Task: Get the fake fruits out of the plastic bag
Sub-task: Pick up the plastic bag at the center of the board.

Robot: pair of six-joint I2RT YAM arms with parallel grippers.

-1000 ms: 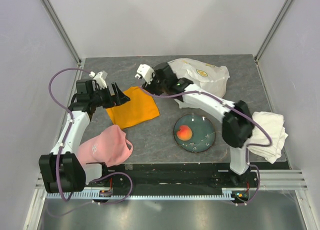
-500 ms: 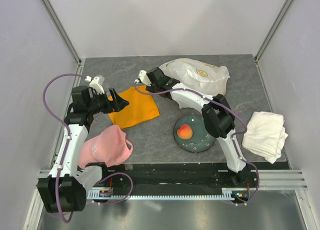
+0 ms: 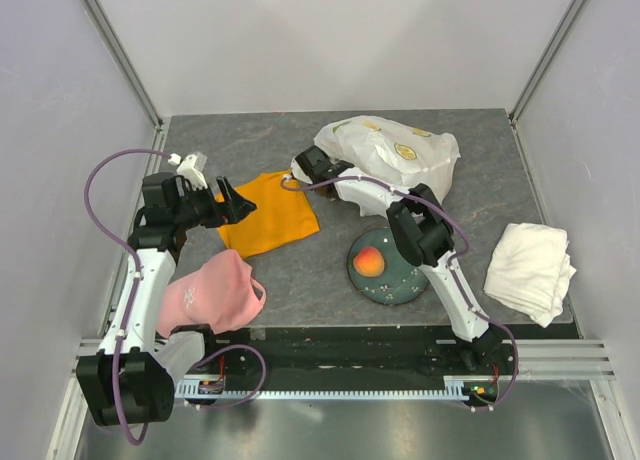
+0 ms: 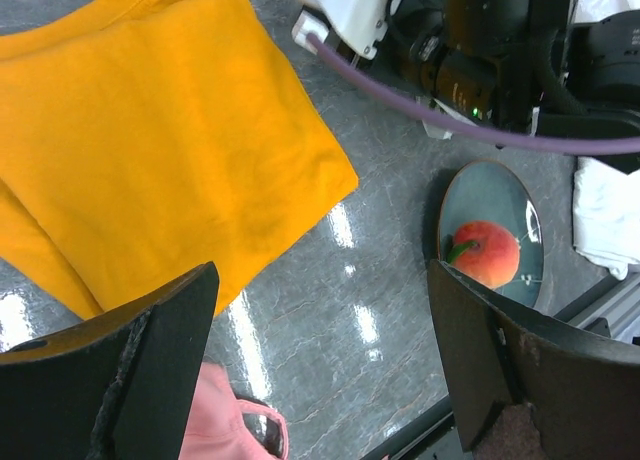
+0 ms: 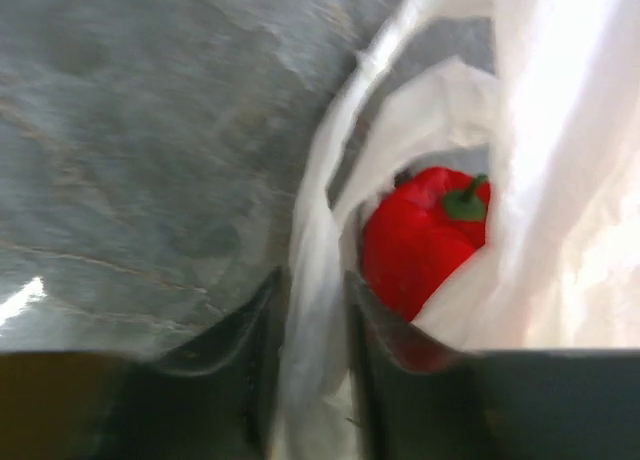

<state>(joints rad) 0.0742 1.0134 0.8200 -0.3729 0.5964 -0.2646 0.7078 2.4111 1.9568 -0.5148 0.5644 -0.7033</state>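
White plastic bag [image 5: 320, 260] rim now between the closing right jaws.

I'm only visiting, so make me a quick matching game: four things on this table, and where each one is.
Things: 1 peach; 2 red pepper; 3 white towel; 4 orange cloth.
Places: A inside the plastic bag; B far right, alone; C on the dark plate; D flat, left of the bag.
Pairs: 1-C, 2-A, 3-B, 4-D.
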